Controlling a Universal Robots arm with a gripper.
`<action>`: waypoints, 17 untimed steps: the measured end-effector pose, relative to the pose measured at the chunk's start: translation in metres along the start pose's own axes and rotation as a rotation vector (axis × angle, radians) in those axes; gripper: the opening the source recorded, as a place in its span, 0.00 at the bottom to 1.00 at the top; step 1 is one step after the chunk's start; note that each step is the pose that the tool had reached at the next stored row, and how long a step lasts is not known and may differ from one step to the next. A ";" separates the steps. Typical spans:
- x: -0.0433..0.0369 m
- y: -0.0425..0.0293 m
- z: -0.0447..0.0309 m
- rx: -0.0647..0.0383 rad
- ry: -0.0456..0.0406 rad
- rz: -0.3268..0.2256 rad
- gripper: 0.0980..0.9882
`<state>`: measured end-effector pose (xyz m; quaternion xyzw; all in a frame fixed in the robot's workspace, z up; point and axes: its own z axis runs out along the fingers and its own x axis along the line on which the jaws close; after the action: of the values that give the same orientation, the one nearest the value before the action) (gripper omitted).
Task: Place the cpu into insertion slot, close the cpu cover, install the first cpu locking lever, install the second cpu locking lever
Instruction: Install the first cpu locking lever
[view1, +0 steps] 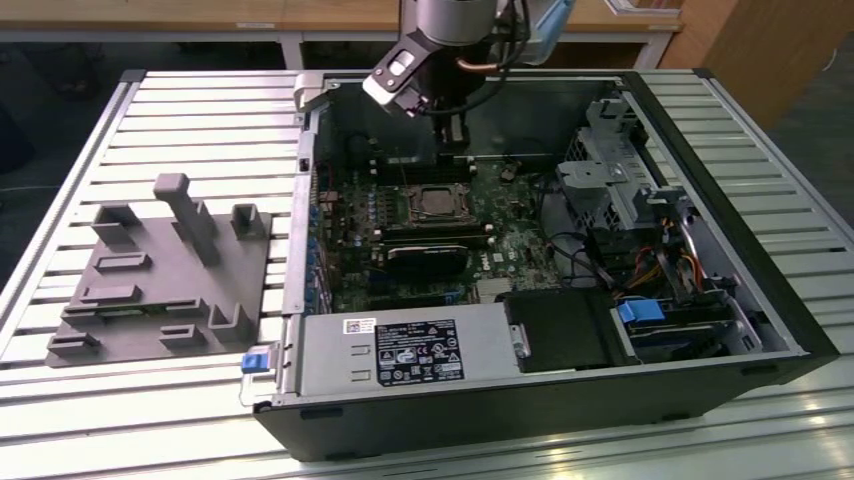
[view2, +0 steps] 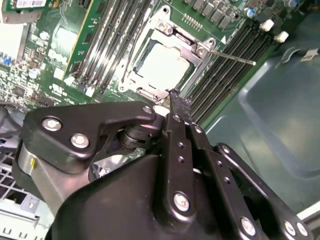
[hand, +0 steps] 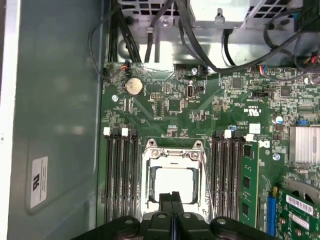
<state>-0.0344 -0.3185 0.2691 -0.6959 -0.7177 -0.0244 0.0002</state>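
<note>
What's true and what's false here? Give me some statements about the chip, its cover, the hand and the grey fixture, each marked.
The pale silvery square chip sits in the dark square socket. True.
The thin silvery metal frame cover stands upright off the chip. False: it lies down over it.
The black hand is shut, holding nothing. True.
The grey plastic fixture lies inside the black computer case. False: it lies outside, on the slatted metal table.

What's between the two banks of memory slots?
The slot holding the cpu, with the hand over it, seen in the first wrist view.
</note>
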 end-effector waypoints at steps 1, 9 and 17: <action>0.0000 0.0000 -0.0001 0.001 0.0005 -0.018 0.02; 0.0000 0.0000 -0.0001 0.006 0.0053 -0.158 0.02; 0.0000 0.0000 -0.0001 0.009 0.0091 -0.269 0.02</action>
<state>-0.0344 -0.3185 0.2692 -0.5934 -0.8045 -0.0240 0.0034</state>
